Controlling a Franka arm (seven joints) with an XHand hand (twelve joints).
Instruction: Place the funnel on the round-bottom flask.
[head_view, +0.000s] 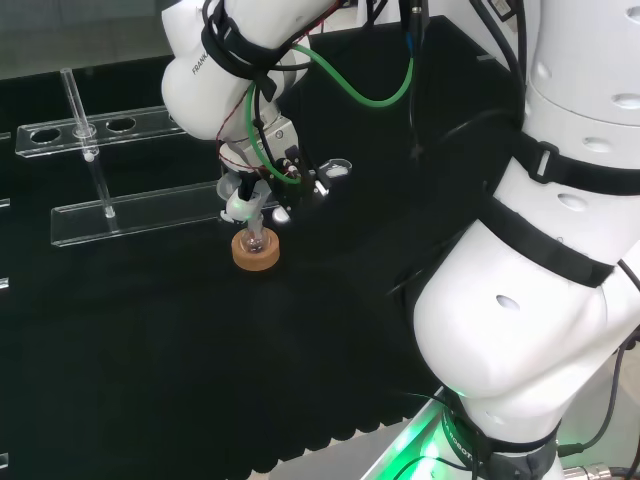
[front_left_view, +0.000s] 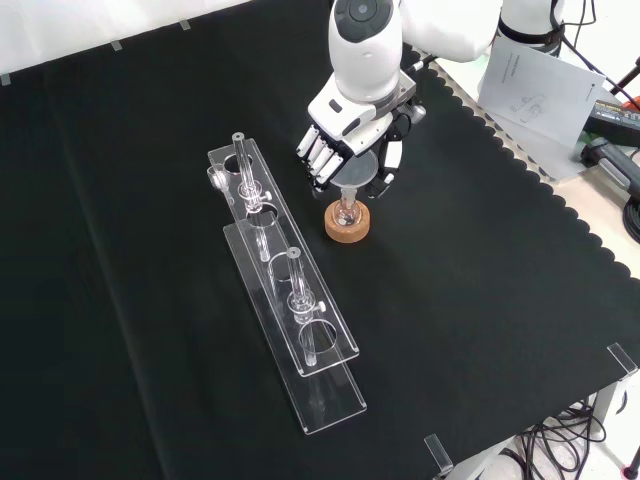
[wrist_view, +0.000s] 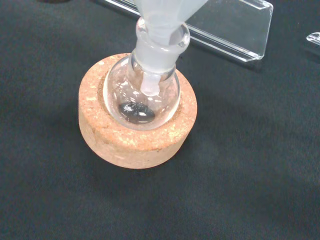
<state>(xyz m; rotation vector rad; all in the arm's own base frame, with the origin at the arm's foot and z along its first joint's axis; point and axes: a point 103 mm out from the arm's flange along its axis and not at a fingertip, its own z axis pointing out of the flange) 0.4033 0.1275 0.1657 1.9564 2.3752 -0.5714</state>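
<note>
In the front view we begin at the left, where a clear rack (front_left_view: 285, 320) with holes lies on the black cloth (front_left_view: 120, 250) and carries two small glass pieces upright. We leave it alone; it stands apart from the work.

Moving to the right in the same view, we come to the cork ring (front_left_view: 347, 223), and in it sits the round-bottom flask (front_left_view: 346, 212). Directly above it is the hand (front_left_view: 345, 140), its fingers curled down around the funnel (front_left_view: 358, 177), so we judge it closed on the funnel's cone. In the head view the funnel (head_view: 240, 195) is also just over the cork ring (head_view: 256, 251).

The wrist view tells us most: the stem of the funnel (wrist_view: 159, 30) is already inside the neck of the flask (wrist_view: 142, 92), and its tip shows through the glass bulb. The cork ring (wrist_view: 135, 135) holds the flask upright.

So we think the placing is nearly done. To finish well, we should keep the funnel straight over the neck and lower it until the cone rests on the rim. Then the fingers should spread slowly and the hand should rise straight up, because a sideways pull could tip the flask out of its ring.
</note>
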